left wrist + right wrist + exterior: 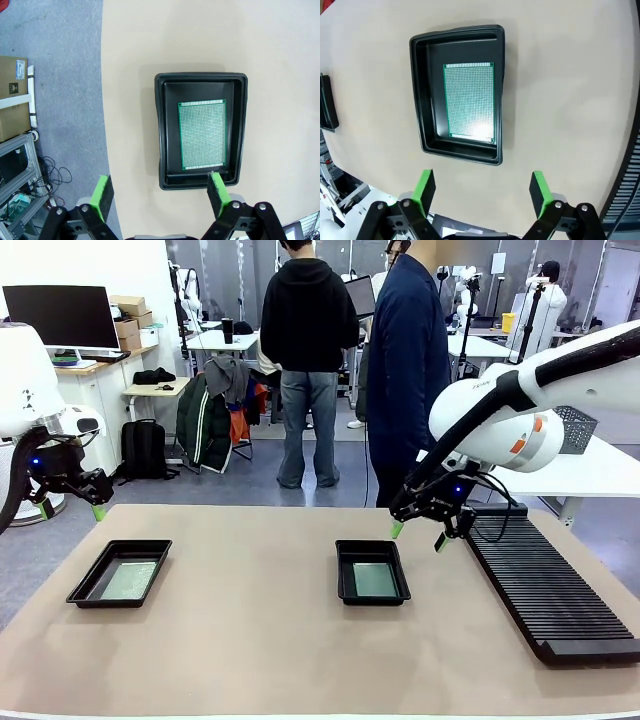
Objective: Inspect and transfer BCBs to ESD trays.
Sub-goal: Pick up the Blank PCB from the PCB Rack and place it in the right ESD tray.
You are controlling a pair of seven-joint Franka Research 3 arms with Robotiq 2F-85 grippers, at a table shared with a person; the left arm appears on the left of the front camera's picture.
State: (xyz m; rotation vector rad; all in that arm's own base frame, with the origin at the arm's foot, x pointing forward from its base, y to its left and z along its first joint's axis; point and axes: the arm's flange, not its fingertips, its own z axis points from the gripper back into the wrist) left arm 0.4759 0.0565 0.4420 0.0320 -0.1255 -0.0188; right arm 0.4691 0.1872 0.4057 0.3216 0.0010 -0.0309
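Observation:
Two black ESD trays lie on the tan table, each with one pale-green BCB flat inside. The left tray (85, 585) holds a board (130, 580). The middle tray (345, 575) holds another board (375, 580). My left gripper (72, 510) hangs open above the table's far left edge, off the tray. In the left wrist view that gripper (160, 195) is open and empty, with the tray (167, 130) and board (202, 135) below it. My right gripper (418, 535) is open just right of the middle tray and above it. In the right wrist view this gripper (482, 190) is empty, high over the tray (425, 100) and its board (469, 102).
A long black ribbed rack (550, 590) lies along the table's right side; its edge (627, 190) shows in the right wrist view. The other tray (327, 107) peeks in at that view's left edge. A person in a dark coat (405, 370) stands beyond the far edge.

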